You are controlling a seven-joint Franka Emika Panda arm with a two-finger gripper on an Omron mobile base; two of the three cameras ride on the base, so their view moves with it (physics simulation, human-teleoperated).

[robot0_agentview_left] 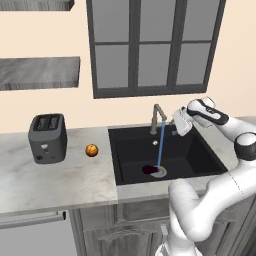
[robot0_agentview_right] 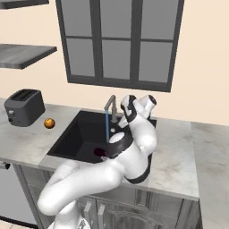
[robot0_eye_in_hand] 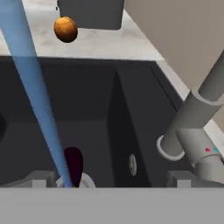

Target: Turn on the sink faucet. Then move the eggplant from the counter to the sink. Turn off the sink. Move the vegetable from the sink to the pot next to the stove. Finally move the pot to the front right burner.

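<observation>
In the left base view, the faucet (robot0_agentview_left: pixel 158 118) runs, a blue stream (robot0_agentview_left: pixel 160 145) dropping to the drain of the sink (robot0_agentview_left: pixel 130 145). The eggplant (robot0_agentview_left: pixel 148 170) lies on the basin floor just beside that drain. The jaws (robot0_agentview_left: pixel 178 123) hover right of the faucet base, near its handle. An orange (robot0_agentview_left: pixel 91 150) and a toaster (robot0_agentview_left: pixel 48 138) sit on the table (robot0_agentview_left: pixel 60 180).

In the right base view, the arm's bulk hides most of the basin; a dark spot (robot0_agentview_right: pixel 99 152) at the sink (robot0_agentview_right: pixel 76 134) bottom is probably the eggplant. The stream falls from the faucet (robot0_agentview_right: pixel 111 105).

In the hand view, the eggplant (robot0_eye_in_hand: pixel 73 162) rests at the foot of the stream (robot0_eye_in_hand: pixel 37 100), and the faucet (robot0_eye_in_hand: pixel 199 118) stands close on the right. The fingertips (robot0_eye_in_hand: pixel 178 178) stand wide apart, holding nothing.

As I judge it, turning on the water and moving the eggplant are done. Shutting off the faucet is the step in hand; the pot and burner moves remain.
</observation>
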